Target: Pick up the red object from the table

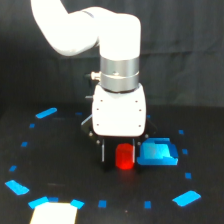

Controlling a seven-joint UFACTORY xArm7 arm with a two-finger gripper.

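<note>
The red object (pixel 124 156), a small stubby red-orange block, stands on the black table (pixel 60 165) just below the arm's white wrist. My gripper (pixel 120 154) is lowered over it, with the block between the dark fingers. The left finger (pixel 104 152) stands a little apart from the block's left side. The right finger is in view between the red block and the blue block. The jaws look open around the red object, and it appears to rest on the table.
A larger bright blue flat block (pixel 158 153) lies right beside the red object on the exterior view's right, almost touching it. Small blue tape marks (pixel 46 113) ring the table. A pale patch (pixel 54 214) sits at the front edge.
</note>
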